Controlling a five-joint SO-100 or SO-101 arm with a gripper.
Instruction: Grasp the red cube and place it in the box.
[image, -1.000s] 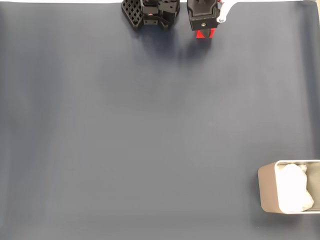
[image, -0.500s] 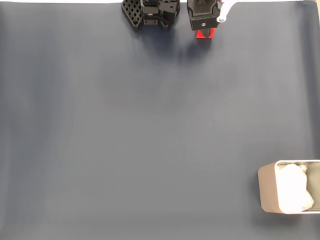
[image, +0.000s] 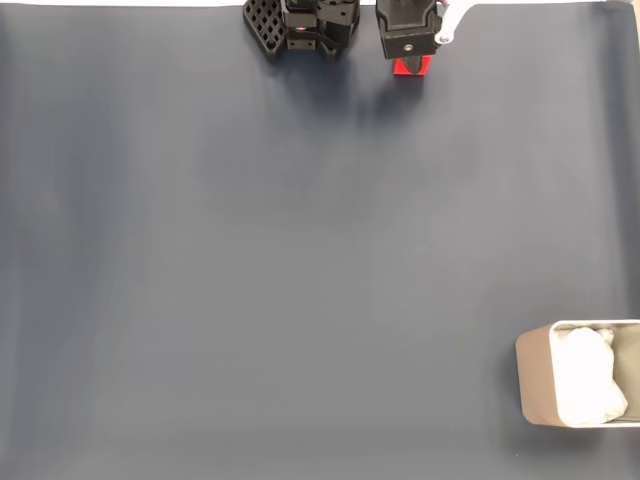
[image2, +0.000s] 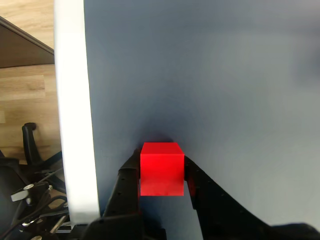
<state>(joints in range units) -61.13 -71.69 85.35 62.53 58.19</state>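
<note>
The grasp looks done: in the wrist view the gripper (image2: 161, 176) is clamped on the red cube (image2: 161, 167), one black finger pressed against each side face. The carry and the drop are left. In the fixed view the cube (image: 411, 66) sits at about 12 o'clock on the dark surface (image: 300, 260), while the box (image: 540, 385) lies well apart at about 4 o'clock, its white lining empty of any cube. Whether the cube has left the surface is hard to tell. The arm covers most of the cube from above, and the frame edge cuts off the box's right side.
</note>
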